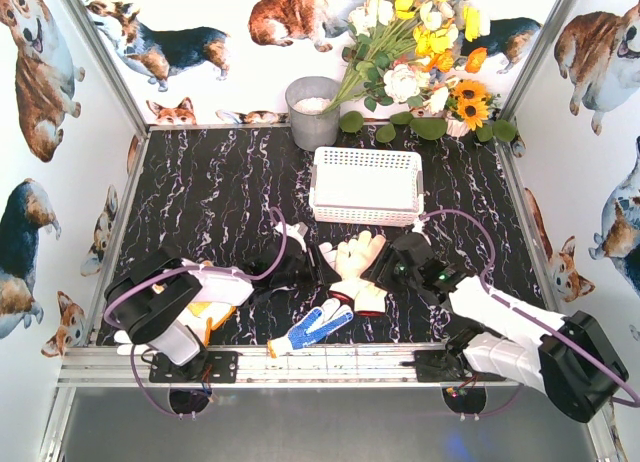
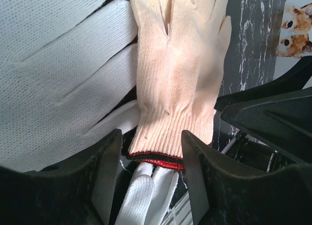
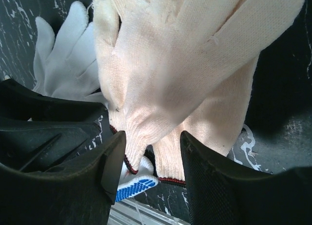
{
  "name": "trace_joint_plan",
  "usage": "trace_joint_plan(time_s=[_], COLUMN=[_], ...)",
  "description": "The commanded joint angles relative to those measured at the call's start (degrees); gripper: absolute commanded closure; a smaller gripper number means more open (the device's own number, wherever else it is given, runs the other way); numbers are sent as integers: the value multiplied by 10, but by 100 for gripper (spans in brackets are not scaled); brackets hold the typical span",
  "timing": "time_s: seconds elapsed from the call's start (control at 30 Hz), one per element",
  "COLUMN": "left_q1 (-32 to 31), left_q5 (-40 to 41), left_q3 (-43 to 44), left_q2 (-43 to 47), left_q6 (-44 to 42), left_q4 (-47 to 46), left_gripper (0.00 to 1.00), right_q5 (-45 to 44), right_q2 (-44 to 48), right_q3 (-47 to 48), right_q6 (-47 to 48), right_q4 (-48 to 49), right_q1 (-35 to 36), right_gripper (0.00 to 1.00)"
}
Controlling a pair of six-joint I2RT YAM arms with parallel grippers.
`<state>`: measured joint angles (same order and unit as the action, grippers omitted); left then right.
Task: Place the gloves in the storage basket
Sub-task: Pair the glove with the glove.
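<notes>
Two pale yellow gloves [image 1: 358,267] with dark red-edged cuffs lie overlapped at the table's middle front. My left gripper [image 1: 318,266] comes from the left, and its jaws straddle one flat cuff [image 2: 163,137] without pinching it; my left gripper [image 2: 151,137] is open. My right gripper [image 1: 382,269] comes from the right, and in its wrist view my right gripper [image 3: 153,140] is open round both cuffs [image 3: 195,152]. A white glove [image 2: 58,79] lies beside and partly under them. A blue-dotted glove [image 1: 312,328] lies near the front. The white storage basket [image 1: 365,185] stands behind.
An orange-yellow glove [image 1: 210,317] lies partly under the left arm. A grey metal bucket [image 1: 313,110] and a bunch of flowers [image 1: 420,42] stand at the back wall. The metal rail [image 1: 330,357] runs along the front edge.
</notes>
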<state>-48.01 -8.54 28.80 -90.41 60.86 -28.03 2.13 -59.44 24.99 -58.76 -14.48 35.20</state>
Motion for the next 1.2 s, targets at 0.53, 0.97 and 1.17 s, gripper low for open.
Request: trace_joint_plan(time_s=[0.53,0.97,1.17], left_q1=[-24,-63,-83], left_q5=[-3,20,49], left_q3=[18,55,71], left_q2=[-33,-69,-61], left_q6=[-25,2,10], left_q4=[-42,-36,-24], left_gripper=[60,89,97], right_q5=[-11,-45,-68], right_q2=[-50,-20,-7], right_q3=[3,25,41], right_q6=[-3,38,63], right_q4=[70,17,-12], right_q1=[5,5,5], right_gripper=[61,87,87])
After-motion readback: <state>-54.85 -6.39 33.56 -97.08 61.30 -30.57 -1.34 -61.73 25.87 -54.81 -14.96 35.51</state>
